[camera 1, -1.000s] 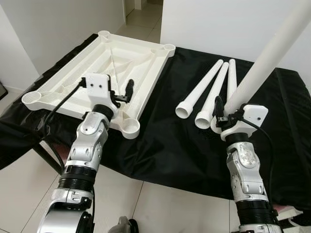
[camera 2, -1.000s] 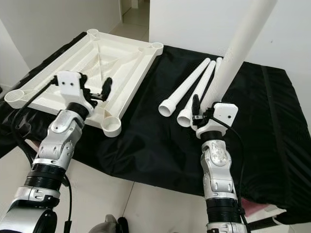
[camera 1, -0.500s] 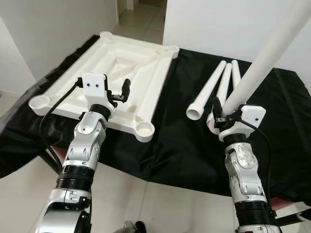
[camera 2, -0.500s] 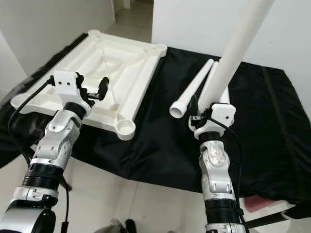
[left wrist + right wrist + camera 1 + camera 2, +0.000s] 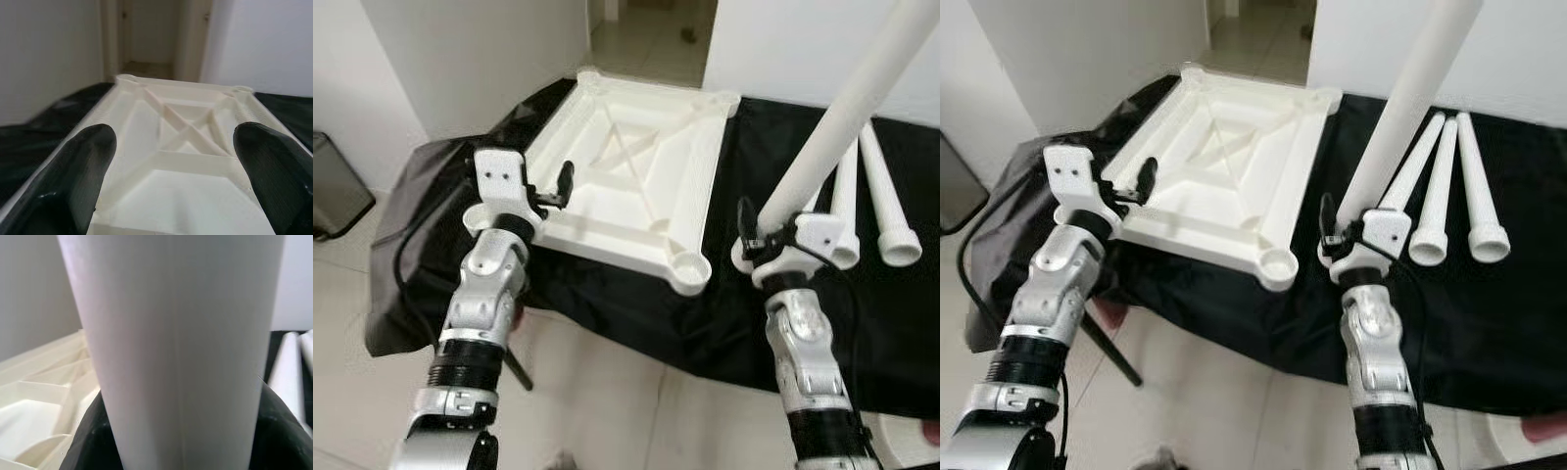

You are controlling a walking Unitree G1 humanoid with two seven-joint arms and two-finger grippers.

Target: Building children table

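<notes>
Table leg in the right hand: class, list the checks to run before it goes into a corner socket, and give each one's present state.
1. Right hand is shut on the table leg: ok.
2. Leg held upright enough: not ok, it tilts.
3. Near corner socket is unobstructed: ok.
4. Leg's lower end over the socket: not ok, it is off to the side.
5. Left hand steadying the tabletop: not ok, it is open at the tabletop's edge.
6. Spare legs out of the way: ok.

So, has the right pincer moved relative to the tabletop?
Yes. The right pincer, gripping a leg, moved left, off the lying legs toward the near socket of the tabletop.
</notes>
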